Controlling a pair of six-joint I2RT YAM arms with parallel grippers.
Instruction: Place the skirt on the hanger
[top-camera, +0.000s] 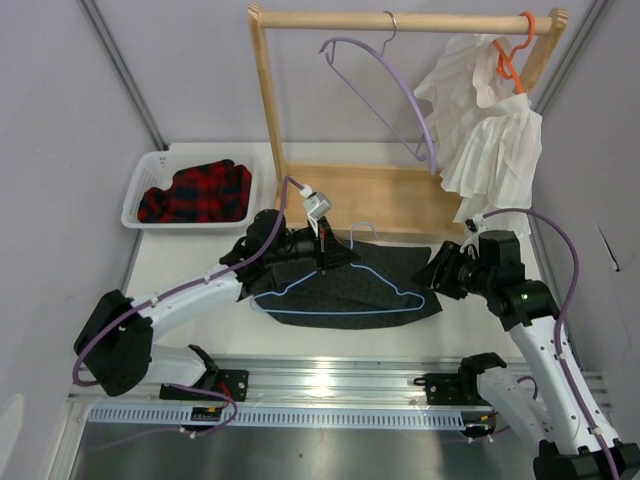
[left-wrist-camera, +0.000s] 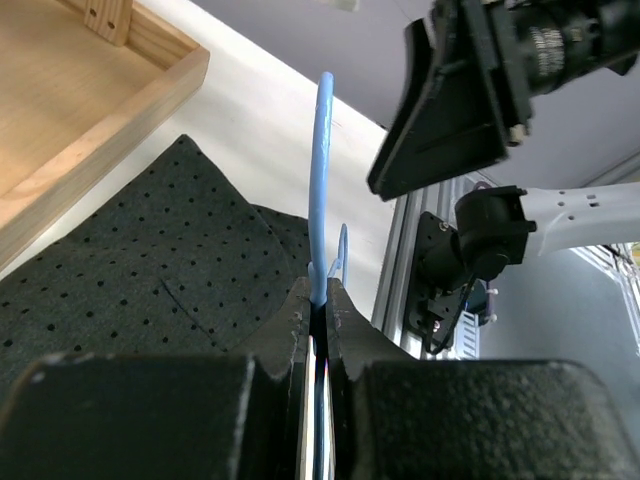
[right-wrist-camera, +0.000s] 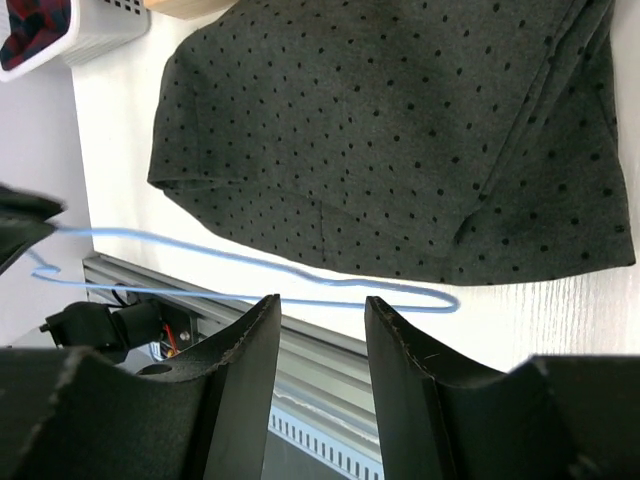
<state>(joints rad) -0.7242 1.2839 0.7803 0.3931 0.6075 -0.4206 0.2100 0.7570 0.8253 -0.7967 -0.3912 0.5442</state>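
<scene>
My left hand clamps the stiff, light hanger. My right hand is half-open and empty. I'd pinch the limp skirt by its edge.

— How do we find the skirt?

— We see it spread flat on the white surface, charcoal-grey cloth with fine dark dots.

— And the hanger?

— We see a thin, pale blue wire triangle over the skirt's near half. Its hook points to the far side and its neck is pinched in the left pincer. We cannot tell whether it touches the cloth.
</scene>
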